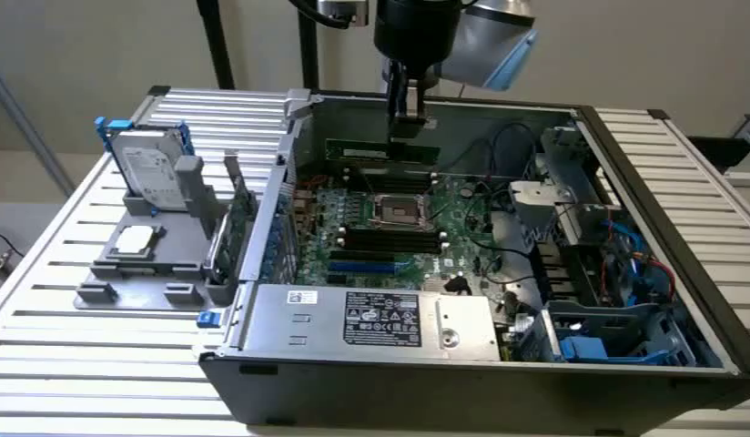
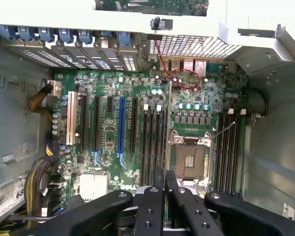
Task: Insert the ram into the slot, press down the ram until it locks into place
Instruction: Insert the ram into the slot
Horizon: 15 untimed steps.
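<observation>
Our gripper [image 1: 408, 116] pinches the ram [image 1: 378, 148] mid-length along its top edge, above the slots [image 2: 151, 142]. We judge it light, stiff and brittle.

Black end effector [image 2: 165, 178], its linkage bars [image 2: 103, 211] dotted with round screws [image 2: 151, 190]; silver-grey wrist [image 1: 491, 36], blue-edged

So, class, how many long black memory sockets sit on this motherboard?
8 memory sockets: four side by side on one flank of the processor socket, four on the other. The gripper, holding the ram, covers some ends, so more may be hidden.
</observation>
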{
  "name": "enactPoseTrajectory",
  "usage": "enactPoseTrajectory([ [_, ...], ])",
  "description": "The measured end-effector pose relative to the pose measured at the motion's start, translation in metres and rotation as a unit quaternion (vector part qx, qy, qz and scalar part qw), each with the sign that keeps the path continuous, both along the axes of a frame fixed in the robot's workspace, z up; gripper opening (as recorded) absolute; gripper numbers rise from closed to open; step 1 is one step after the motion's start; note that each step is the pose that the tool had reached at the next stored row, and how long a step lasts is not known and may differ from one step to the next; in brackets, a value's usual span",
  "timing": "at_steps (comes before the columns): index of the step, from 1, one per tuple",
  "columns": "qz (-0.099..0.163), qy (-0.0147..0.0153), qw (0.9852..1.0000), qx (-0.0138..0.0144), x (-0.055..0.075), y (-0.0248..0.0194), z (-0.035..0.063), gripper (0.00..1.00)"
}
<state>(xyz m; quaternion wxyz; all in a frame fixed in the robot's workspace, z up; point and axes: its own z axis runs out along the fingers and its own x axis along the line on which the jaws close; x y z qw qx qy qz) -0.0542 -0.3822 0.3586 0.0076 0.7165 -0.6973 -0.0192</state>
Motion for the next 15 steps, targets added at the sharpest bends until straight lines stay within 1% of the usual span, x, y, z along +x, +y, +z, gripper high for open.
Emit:
enactPoseTrajectory([
  [13, 0.0, 0.0, 1.0, 0.0, 0.0004, 0.0, -0.0001, 0.13],
  [15, 0.0, 0.0001, 1.0, 0.0, 0.0019, -0.0008, -0.0016, 0.13],
])
